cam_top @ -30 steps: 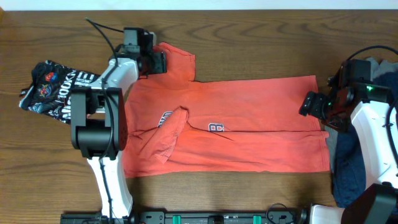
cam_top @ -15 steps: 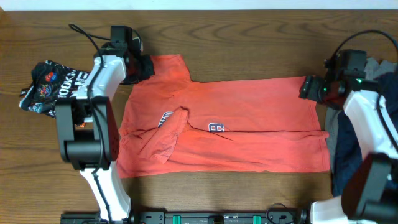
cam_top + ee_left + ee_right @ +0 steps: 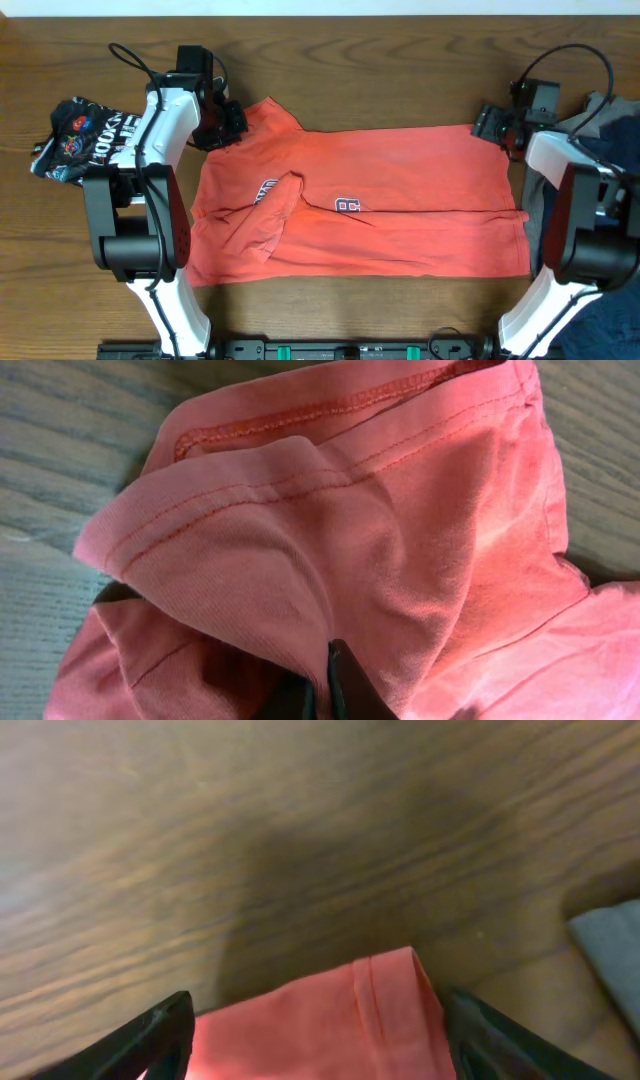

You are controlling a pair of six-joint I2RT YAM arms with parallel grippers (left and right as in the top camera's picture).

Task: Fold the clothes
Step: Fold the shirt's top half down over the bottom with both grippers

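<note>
The coral-red T-shirt [image 3: 400,190] lies spread across the table, its chest print partly hidden under a folded-in sleeve [image 3: 270,215]. My left gripper [image 3: 232,122] is at the shirt's upper left sleeve. In the left wrist view the jaws [image 3: 322,695] are shut on a pinch of the coral fabric [image 3: 330,530], which bunches up above them. My right gripper [image 3: 490,125] is at the shirt's upper right corner. In the right wrist view it stands open [image 3: 315,1032], its dark fingers [image 3: 165,1035] on either side of the hemmed corner [image 3: 340,1015], apart from it.
A dark patterned garment [image 3: 85,140] lies at the far left. Grey cloth [image 3: 600,108] and navy cloth [image 3: 555,270] are piled along the right edge, and the grey cloth [image 3: 610,950] shows beside my right finger. Bare wooden table [image 3: 400,70] lies beyond the shirt.
My left gripper has shut on the upper sleeve and drawn it toward me. My right gripper has moved up to the shirt's top right corner, its jaws narrowing slightly.
</note>
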